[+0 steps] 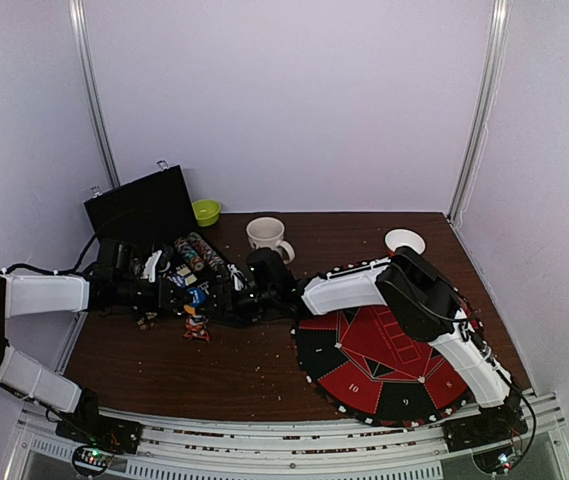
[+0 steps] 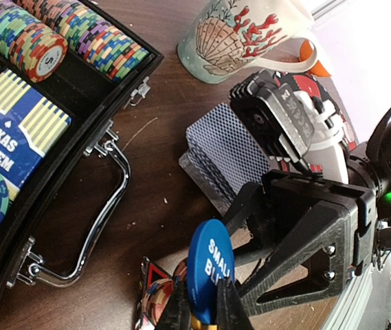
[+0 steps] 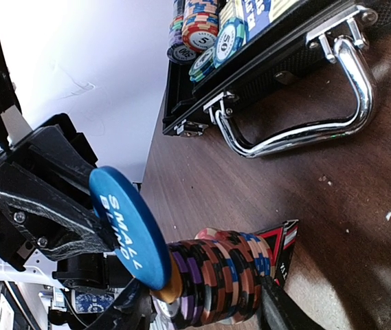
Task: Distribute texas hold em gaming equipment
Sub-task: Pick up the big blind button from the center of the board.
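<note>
My left gripper (image 1: pixel 200 293) (image 2: pixel 205 294) is shut on a blue "SMALL BLIND" button disc (image 2: pixel 210 265) (image 3: pixel 128 225) and holds it by the edge, tilted. An orange disc edge (image 3: pixel 170 292) shows just under it. A stack of striped poker chips (image 1: pixel 196 327) (image 3: pixel 229 275) (image 2: pixel 159 299) stands on a red-black card on the table. My right gripper (image 1: pixel 242 296) (image 3: pixel 202 299) faces the left one, with its fingers wide apart on either side of the stack as seen from its wrist. A pile of grey-blue-backed cards (image 2: pixel 224 148) lies beside it.
An open black chip case (image 1: pixel 149 212) holds rows of chips (image 2: pixel 51 34) and a Texas Hold'em box; its chrome handle (image 2: pixel 92 227) (image 3: pixel 305 117) points at the grippers. A patterned mug (image 1: pixel 267 236) (image 2: pixel 240 31), a green bowl (image 1: pixel 205 211), a white bowl (image 1: pixel 405 241) and a round red-black mat (image 1: pixel 384 360) are nearby.
</note>
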Motion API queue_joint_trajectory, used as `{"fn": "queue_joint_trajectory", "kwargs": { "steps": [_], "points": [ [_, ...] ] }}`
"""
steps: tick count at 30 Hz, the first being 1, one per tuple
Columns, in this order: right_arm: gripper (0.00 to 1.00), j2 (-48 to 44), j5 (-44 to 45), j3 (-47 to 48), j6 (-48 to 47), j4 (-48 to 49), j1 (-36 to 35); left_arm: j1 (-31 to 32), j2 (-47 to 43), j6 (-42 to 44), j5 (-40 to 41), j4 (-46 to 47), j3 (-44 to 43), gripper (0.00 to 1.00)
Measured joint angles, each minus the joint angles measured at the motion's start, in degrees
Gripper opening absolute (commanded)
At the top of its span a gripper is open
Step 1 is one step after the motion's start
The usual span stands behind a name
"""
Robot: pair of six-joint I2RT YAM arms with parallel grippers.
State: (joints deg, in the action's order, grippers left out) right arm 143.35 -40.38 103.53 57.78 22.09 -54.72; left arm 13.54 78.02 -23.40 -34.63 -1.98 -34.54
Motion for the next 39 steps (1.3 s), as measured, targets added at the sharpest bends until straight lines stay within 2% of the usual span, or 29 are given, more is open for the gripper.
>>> {"fn": "queue_joint_trajectory", "kwargs": {
  "steps": [6,17,27,39],
  "points": [
    [0.45,0.48,-0.76,0.07,1.62,1.44,0.26,-0.11,0.07,0.37,0.33,0.22,-0.09,0.0],
    [0.49,0.68,-1.16,0.09,2.12,1.66,0.33,-0.11,0.15,0.44,0.33,0.37,-0.09,0.0],
    [0.39,0.68,-1.46,0.11,2.01,1.7,0.39,-0.31,0.13,0.44,0.33,0.44,-0.15,0.0],
    [0.4,0.7,-2.14,0.11,1.36,0.83,0.24,-0.37,-2.03,0.31,0.55,0.66,0.24,0.0]
  ]
}}
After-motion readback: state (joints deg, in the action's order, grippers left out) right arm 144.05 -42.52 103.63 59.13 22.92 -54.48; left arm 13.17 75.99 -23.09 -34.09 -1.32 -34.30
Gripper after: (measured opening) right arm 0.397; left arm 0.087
